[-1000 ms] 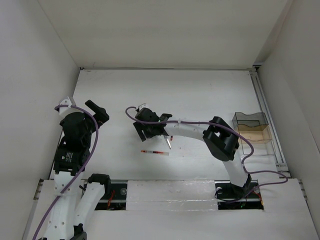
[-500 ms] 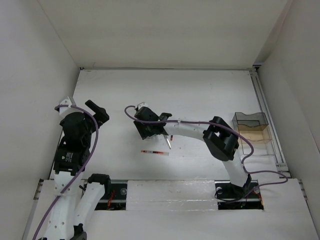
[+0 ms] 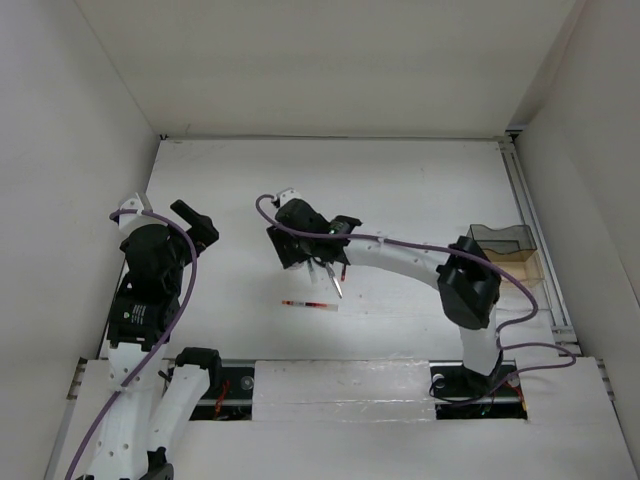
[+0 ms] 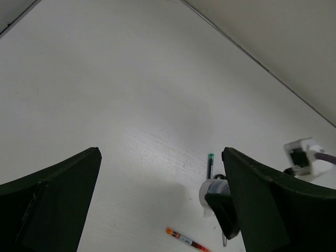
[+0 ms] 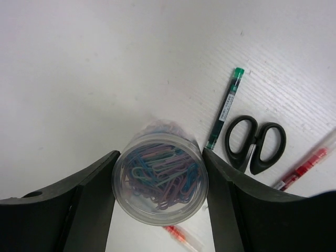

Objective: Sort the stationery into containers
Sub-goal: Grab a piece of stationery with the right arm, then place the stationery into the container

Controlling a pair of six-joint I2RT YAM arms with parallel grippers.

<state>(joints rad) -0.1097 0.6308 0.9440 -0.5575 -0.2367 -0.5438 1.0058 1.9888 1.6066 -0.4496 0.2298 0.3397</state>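
My right gripper (image 5: pixel 160 197) is shut on a small round clear tub of coloured paper clips (image 5: pixel 160 186), one finger on each side, just above the table. Beside it lie a green pen (image 5: pixel 226 107), black-handled scissors (image 5: pixel 255 143) and a red pen (image 5: pixel 302 169). Another red pen (image 5: pixel 181 237) lies blurred under the tub. In the top view the right gripper (image 3: pixel 297 245) is left of centre, with the scissors' blades (image 3: pixel 337 286) and a red pen (image 3: pixel 310 304) near it. My left gripper (image 3: pixel 195 222) is open and empty at the far left. The tinted containers (image 3: pixel 505 250) stand at the right edge.
The left wrist view shows the green pen (image 4: pixel 210 164), the tub (image 4: pixel 212 190) and a red pen (image 4: pixel 186 240) between its open fingers. A metal rail (image 3: pixel 530 230) runs along the table's right side behind the containers. White walls enclose the table.
My right gripper has shifted slightly towards the far side, and the right arm's elbow has swung to the right. The left arm has not moved.
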